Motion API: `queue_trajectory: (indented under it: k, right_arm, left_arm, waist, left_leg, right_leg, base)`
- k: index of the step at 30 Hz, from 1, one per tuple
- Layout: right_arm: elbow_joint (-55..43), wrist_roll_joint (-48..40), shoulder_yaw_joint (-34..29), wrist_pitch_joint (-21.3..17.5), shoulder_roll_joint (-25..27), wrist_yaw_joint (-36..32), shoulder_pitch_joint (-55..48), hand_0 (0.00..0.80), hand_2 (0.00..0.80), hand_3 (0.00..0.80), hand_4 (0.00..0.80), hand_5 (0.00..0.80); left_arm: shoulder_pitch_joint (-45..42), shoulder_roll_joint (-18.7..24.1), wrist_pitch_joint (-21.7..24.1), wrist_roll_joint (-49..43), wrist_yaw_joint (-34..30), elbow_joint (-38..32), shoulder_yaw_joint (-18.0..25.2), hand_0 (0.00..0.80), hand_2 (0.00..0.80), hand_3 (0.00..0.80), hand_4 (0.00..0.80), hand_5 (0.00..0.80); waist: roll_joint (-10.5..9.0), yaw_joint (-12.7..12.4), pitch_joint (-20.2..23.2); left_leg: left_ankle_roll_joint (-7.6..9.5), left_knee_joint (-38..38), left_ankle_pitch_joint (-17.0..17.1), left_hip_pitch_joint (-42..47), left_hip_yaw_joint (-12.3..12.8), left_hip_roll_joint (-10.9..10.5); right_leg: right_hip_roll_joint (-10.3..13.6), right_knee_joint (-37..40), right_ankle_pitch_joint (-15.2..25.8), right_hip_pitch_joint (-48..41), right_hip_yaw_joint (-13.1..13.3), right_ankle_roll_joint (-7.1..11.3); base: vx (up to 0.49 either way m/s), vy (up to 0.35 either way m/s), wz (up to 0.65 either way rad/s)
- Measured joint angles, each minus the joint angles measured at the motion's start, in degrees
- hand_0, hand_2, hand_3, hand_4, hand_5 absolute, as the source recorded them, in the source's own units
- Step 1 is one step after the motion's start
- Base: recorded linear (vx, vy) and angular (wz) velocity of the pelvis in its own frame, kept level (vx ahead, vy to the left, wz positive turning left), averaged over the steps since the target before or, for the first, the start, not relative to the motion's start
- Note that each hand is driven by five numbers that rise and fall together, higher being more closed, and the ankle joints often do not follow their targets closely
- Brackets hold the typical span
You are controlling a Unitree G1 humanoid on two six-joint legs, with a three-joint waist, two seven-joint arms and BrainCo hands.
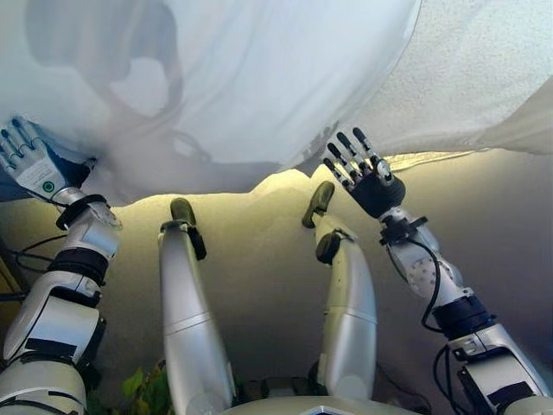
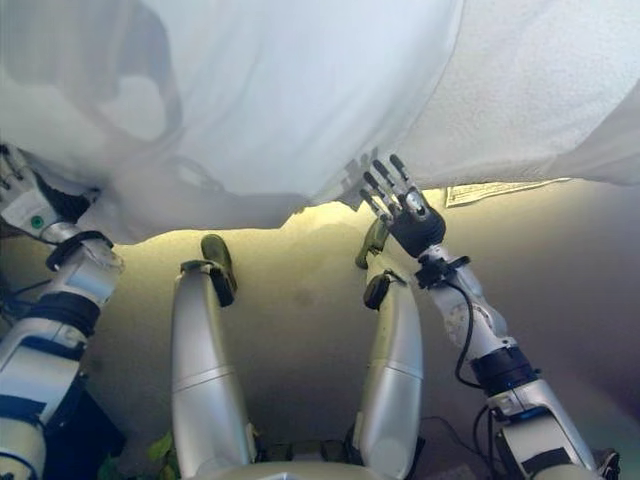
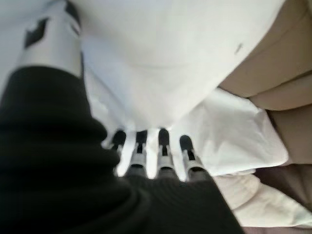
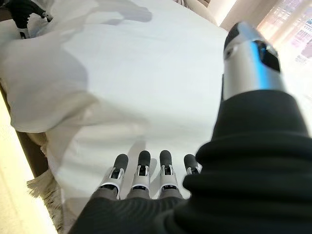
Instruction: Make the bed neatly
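Observation:
A smooth white sheet [image 1: 259, 78] covers the bed's near side, and its rumpled edge hangs over the side in front of me. Beside it on the right lies a textured white blanket [image 1: 467, 69]. My left hand [image 1: 34, 164] rests at the sheet's left edge with straight fingers [image 3: 163, 146] lying on the cloth. My right hand [image 1: 367, 177] is held up at the sheet's lower edge, where sheet and blanket meet. Its fingers [image 4: 141, 168] are straight and spread, holding nothing. The right wrist view also shows the sheet [image 4: 146, 83] stretching away and the left hand [image 4: 22, 9] at its far corner.
Pale floor [image 1: 259, 251] runs along the bed's side below the hanging edge. A fringed blanket border [image 1: 428, 158] hangs at the right. In the left wrist view a white pillow [image 3: 234, 131] lies against beige upholstery [image 3: 280, 58], with crumpled white cloth [image 3: 263, 202] beside it.

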State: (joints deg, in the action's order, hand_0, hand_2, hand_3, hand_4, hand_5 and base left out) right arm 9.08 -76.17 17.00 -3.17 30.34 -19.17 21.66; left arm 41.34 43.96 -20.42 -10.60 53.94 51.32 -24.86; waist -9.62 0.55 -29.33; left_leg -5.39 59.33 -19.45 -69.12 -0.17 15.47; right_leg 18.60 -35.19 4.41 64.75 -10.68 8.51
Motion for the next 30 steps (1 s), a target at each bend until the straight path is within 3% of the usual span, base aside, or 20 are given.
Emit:
queue_trajectory:
  k: [12,30]
  right_arm:
    - [-0.06,1.31,0.54,-0.20,-0.87,-0.66,0.04,0.000,0.000,0.000,0.000,0.000]
    - [-0.38,3.89,-0.53,-0.13,-1.28,-0.68,-0.02,0.000,0.000,0.000,0.000,0.000]
  left_arm:
    - [-0.45,-0.23,2.09,0.13,-8.63,1.71,-1.06,0.000,0.000,0.000,0.000,0.000]
    - [-3.27,-4.55,-3.13,0.01,-15.52,7.03,-3.17,0.000,0.000,0.000,0.000,0.000]
  waist:
    - [0.20,0.04,0.12]
    - [2.60,0.33,1.27]
  left_leg:
    - [-0.09,-3.16,0.69,2.70,1.34,-0.77]
    - [-0.24,-6.91,1.57,4.62,2.01,-1.54]
  right_leg:
    - [0.30,3.90,1.69,-2.07,0.12,0.35]
    - [0.66,5.57,1.70,-2.60,-0.35,-0.04]
  base:
    - [-0.003,0.005,-0.01]
    - [-0.001,0.000,0.00]
